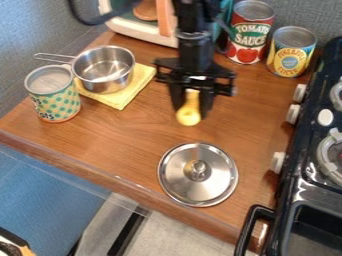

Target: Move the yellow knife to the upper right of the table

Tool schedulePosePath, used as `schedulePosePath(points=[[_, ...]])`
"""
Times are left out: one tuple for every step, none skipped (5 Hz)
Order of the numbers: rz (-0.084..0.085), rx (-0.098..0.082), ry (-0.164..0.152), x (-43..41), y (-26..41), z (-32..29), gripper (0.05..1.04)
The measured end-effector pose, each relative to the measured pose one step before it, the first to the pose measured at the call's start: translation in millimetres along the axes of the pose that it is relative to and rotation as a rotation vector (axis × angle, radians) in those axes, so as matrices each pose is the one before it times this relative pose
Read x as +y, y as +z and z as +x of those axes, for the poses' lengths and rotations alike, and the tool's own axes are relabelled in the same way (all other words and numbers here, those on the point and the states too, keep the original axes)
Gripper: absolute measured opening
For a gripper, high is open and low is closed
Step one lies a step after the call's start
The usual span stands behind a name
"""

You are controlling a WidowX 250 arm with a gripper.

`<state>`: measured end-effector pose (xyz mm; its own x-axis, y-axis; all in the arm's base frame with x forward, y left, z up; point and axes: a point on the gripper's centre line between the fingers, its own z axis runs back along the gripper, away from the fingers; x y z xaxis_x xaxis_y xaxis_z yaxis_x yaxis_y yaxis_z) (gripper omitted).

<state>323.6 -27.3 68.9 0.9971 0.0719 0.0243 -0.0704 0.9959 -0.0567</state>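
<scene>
We see the gripper [191, 111] above the middle of the table [110, 145], its fingers clamped on the yellow knife [189, 118]. The rounded front end shows between the fingertips and looks more like a spoon's than a blade's.

We judge it light, stiff plastic, hard to break but smooth enough to swivel if pinched off-centre. We would keep the hold on the narrow handle, squeeze moderately and lower it gently, since an end that dips would meet the wood first and could tip the piece sideways.

The wood looks smooth, so a dropped knife might skid. At the upper right stand the red tin [250, 32] and the yellow tin [291, 52], with the stove [308, 122] along the right; we would set down short of them. The lid [177, 181] lies nearer the front edge, and the pot [101, 83] sits on the cloth [134, 91] at left, beside the dotted tin [55, 99].
</scene>
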Motion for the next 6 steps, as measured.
schedulePosePath(points=[[0.0035, 0.0072, -0.0066, -21.39, -16.18, 21.61, 0.466], [0.0261, 0.0137, -0.0138, -7.36, -9.92, 13.84, 0.467], [0.0187, 0.0123, -0.0147, 1.42, -9.27, 7.42, 0.467], [0.0231, 0.0053, -0.0112, 1.73, 0.75, 6.70, 0.531], [0.0012, -0.0017, -0.0158, 0.53, 3.44, 2.03, 0.839], [0.0019, -0.0375, -0.0288, 1.23, 14.89, 0.60, 1.011]])
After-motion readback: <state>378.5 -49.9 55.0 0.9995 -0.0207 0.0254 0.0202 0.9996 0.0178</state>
